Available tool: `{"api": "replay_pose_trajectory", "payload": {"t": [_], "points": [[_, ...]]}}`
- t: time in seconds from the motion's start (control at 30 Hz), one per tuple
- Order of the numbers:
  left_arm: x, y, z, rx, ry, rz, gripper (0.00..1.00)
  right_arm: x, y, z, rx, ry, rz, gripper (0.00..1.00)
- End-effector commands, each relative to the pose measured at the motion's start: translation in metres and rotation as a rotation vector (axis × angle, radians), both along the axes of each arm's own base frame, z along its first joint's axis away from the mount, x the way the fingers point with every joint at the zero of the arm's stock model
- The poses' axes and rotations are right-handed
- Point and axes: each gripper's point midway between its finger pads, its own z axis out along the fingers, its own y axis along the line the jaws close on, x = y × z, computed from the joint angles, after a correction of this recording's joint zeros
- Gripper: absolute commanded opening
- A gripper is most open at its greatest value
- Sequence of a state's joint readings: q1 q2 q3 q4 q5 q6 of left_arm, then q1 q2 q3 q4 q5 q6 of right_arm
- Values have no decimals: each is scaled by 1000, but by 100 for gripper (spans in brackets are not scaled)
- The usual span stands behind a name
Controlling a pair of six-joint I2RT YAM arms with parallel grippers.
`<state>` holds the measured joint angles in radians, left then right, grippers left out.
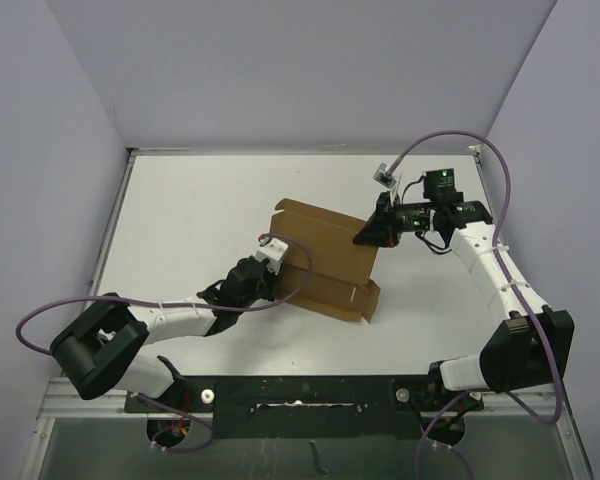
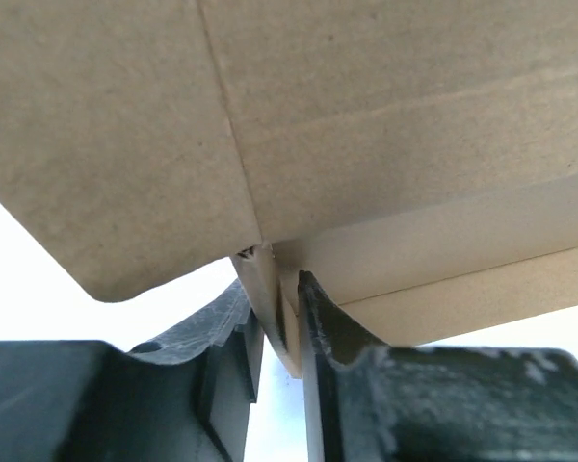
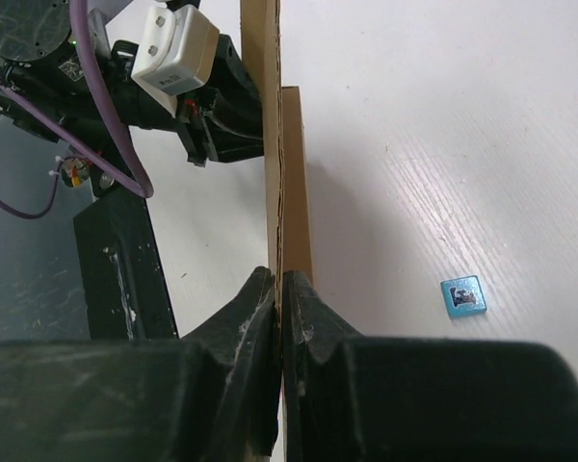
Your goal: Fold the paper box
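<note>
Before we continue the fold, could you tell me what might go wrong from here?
The right end effector pinches only a thin edge of the paper box; it could slip or tear if pulled. The left end effector grips a narrow flap beside a crease, which might crumple. A small blue square lies beside the box and could be knocked.

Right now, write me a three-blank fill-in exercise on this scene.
1. Of the left gripper and the right gripper, ___ pinch the plain brown cardboard paper box.
2. The small flat square lying on the table is coloured ___.
3. The table itself is coloured ___.
Missing words: both; blue; white.
</note>
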<state>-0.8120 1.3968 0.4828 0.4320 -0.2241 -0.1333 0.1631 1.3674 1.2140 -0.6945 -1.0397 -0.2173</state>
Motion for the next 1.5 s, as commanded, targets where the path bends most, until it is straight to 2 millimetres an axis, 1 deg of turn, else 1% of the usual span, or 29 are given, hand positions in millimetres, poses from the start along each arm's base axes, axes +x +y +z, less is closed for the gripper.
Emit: {"api": "replay_pose_trajectory", "payload": {"t": [0.0, 0.07, 0.23, 0.33, 0.47, 0.67, 0.73, 0.9, 1.03, 1.13, 1.17, 1.23, 1.27, 1.37, 1.47], "points": [[-8, -13, 17, -78, 18, -43, 22, 8, 0, -6, 38, 25, -10, 0], [-9, -13, 19, -88, 22, -43, 24, 11, -2, -11, 37, 37, -22, 0], [-13, -7, 27, -106, 43, -14, 36, 19, -11, -19, 25, 51, -64, 0], [-17, 0, 32, -114, 57, 13, 43, 22, -14, -20, 32, 52, -73, 0], [-22, 7, 34, -119, 91, 38, 48, 23, -13, -16, 42, 47, -69, 0], [-33, 15, 38, -119, 148, 58, 51, 23, -16, -16, 56, 45, -68, 0], [-34, 18, 35, -99, 169, 67, 51, 23, -16, -17, 58, 49, -65, 0], [-29, 16, 31, -86, 194, 80, 52, 23, -16, -20, 60, 56, -60, 0], [-18, 10, 25, -86, 189, 86, 51, 22, -15, -21, 65, 63, -56, 0], [-7, 4, 22, -82, 181, 88, 50, 22, -15, -22, 67, 67, -53, 0], [-4, 3, 20, -79, 180, 88, 48, 22, -14, -22, 67, 67, -51, 0], [2, 1, 15, -61, 180, 95, 40, 22, -14, -22, 68, 67, -49, 0], [6, 0, 14, -55, 181, 99, 37, 22, -14, -22, 68, 68, -50, 0], [9, -3, 9, -39, 189, 95, 27, 21, -14, -22, 68, 66, -47, 0], [10, -4, 5, -31, 198, 90, 11, 21, -14, -23, 68, 69, -46, 0]]}}
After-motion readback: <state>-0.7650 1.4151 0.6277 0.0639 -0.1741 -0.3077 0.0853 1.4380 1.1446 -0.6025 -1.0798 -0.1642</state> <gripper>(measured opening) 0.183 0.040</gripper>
